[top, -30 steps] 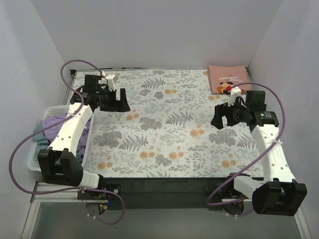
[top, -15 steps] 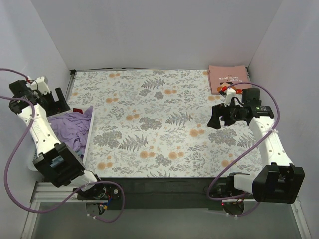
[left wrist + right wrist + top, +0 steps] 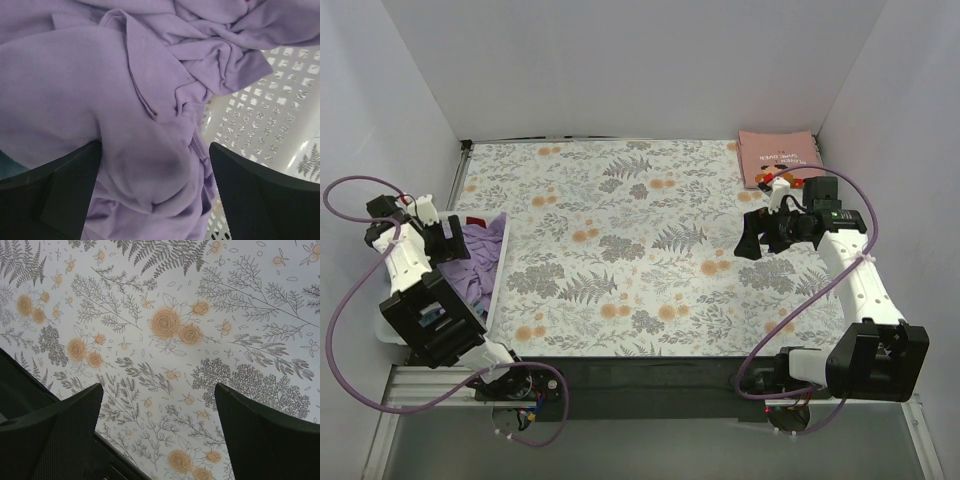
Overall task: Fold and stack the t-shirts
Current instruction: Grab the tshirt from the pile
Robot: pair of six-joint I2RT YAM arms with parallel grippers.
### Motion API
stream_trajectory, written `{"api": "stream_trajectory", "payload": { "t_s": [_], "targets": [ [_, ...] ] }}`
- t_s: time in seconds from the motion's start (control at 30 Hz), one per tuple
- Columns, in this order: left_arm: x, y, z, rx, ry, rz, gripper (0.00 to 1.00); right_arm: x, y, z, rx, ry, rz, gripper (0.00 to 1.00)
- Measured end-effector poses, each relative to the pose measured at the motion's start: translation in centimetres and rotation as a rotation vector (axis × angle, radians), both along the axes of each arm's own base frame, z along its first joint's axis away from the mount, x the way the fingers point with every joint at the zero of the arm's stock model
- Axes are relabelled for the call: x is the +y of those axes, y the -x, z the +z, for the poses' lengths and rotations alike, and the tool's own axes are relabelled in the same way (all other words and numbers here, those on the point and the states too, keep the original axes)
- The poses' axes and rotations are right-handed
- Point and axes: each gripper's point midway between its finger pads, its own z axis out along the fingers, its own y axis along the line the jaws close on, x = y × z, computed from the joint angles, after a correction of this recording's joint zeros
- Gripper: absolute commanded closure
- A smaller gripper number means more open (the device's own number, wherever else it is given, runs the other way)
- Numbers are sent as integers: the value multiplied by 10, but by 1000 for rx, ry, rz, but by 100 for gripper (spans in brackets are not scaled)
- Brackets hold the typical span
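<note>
over the basket point(image 3: 270, 110) at left: left pincer point(image 3: 155, 195) hung released above crumpled lavender tee point(image 3: 100, 90). right pincer point(image 3: 157, 435) hovered released, empty, above bench point(image 3: 620, 250). fetching step, i judged; next needed lowering and pinching a fold.

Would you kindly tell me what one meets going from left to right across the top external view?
left gripper → lavender t-shirt → floral table cloth → right gripper. The folded salmon-pink t-shirt spans the same stretch as the right gripper, so I leave it unplaced.
</note>
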Motion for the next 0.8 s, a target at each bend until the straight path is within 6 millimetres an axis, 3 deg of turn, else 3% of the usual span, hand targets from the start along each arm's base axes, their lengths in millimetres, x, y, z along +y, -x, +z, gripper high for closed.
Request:
{"api": "stream_trajectory", "payload": {
  "t_s": [0.03, 0.1, 0.13, 0.27, 0.4, 0.53, 0.8],
  "targets": [
    [2, -2, -4, 4, -10, -3, 14, 0, 0, 0, 2, -2, 1, 2],
    [1, -4, -9, 15, -31, -13, 40, 1, 0, -2, 11, -6, 4, 2],
    [0, -5, -12, 23, -47, -26, 41, 1, 0, -3, 14, -8, 5, 2],
    [0, -13, -12, 29, -107, -39, 100, 2, 0, -4, 20, -11, 6, 2],
    [4, -21, 0, 22, -126, -31, 100, 2, 0, -4, 20, -11, 6, 2],
    [5, -36, 30, -29, -156, -32, 100, 2, 0, -4, 20, -11, 7, 2],
    [-21, -81, 140, -274, -274, -99, 100, 2, 0, -4, 20, -11, 7, 2]
  ]
}}
